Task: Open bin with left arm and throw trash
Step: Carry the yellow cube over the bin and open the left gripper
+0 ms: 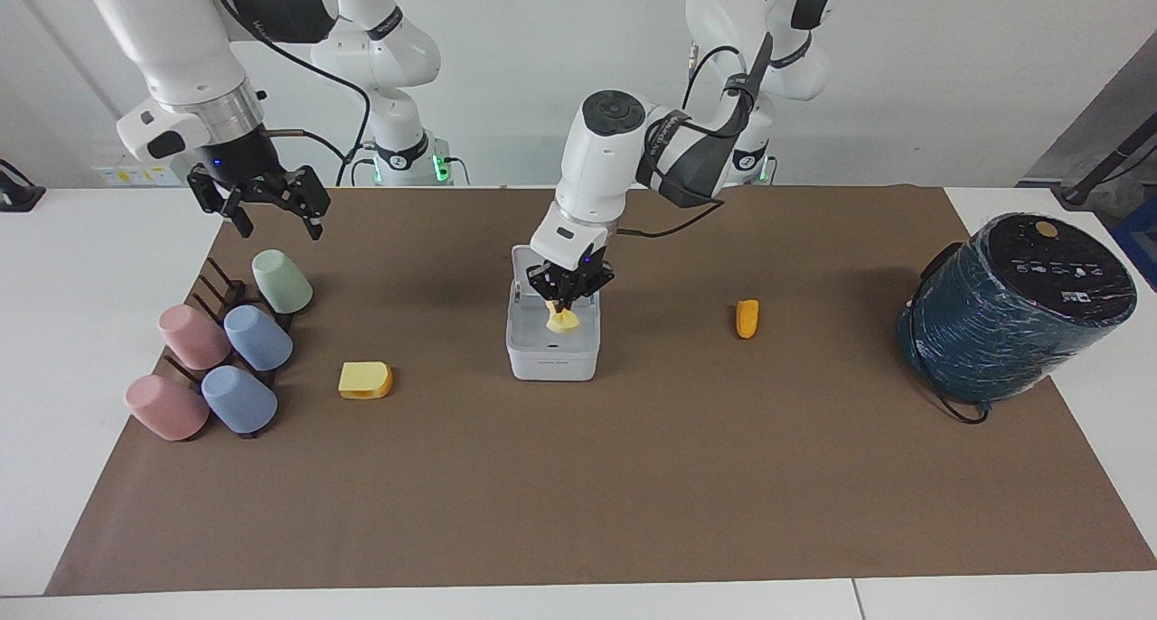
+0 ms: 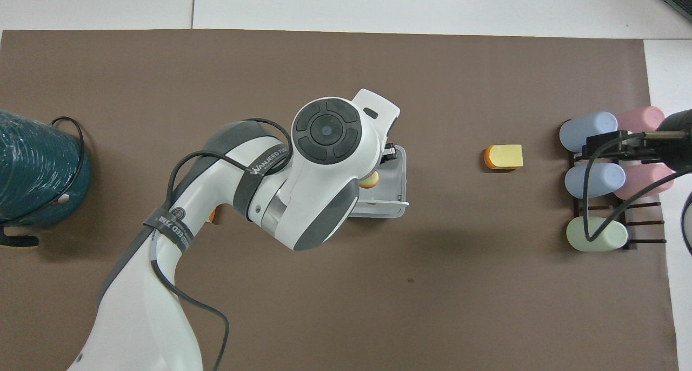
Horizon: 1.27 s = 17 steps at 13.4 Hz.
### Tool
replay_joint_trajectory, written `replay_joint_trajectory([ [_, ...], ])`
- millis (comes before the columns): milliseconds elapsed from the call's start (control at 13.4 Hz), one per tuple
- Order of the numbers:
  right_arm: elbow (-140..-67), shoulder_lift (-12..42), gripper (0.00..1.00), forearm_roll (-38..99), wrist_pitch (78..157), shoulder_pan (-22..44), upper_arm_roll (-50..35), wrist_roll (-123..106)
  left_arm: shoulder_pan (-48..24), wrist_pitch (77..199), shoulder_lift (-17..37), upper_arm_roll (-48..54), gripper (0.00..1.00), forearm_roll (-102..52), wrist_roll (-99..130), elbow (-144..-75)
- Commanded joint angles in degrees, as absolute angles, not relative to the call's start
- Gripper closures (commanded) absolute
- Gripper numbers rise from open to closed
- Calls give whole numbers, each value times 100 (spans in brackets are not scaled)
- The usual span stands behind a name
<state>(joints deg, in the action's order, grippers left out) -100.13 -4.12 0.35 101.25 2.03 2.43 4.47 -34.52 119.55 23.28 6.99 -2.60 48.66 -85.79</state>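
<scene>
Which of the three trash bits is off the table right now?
The pale yellow piece: the left pincer holds it over the open bin. The yellow slice and orange piece lie on the mat.
</scene>
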Motion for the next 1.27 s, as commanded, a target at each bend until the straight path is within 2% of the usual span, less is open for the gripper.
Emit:
replay_joint_trajectory([
  [0,-10178,-519,0,70,10266,176,202,378,-3516,12059,2312,624,45,-334,4922,-8639],
  [299,-10195,-519,0,70,10274,176,202,378,-3577,12190,2355,624,40,-325,4939,-8762],
  [749,-10222,-519,0,70,10292,176,202,378,-3700,12454,2408,624,40,-316,5019,-8939],
  [973,-10301,-318,0,70,10844,237,193,369,-3613,12201,2417,589,40,-325,4992,-8763],
  [1198,-10283,148,0,70,11494,465,193,387,-3078,11367,2400,554,44,-281,4870,-8237],
])
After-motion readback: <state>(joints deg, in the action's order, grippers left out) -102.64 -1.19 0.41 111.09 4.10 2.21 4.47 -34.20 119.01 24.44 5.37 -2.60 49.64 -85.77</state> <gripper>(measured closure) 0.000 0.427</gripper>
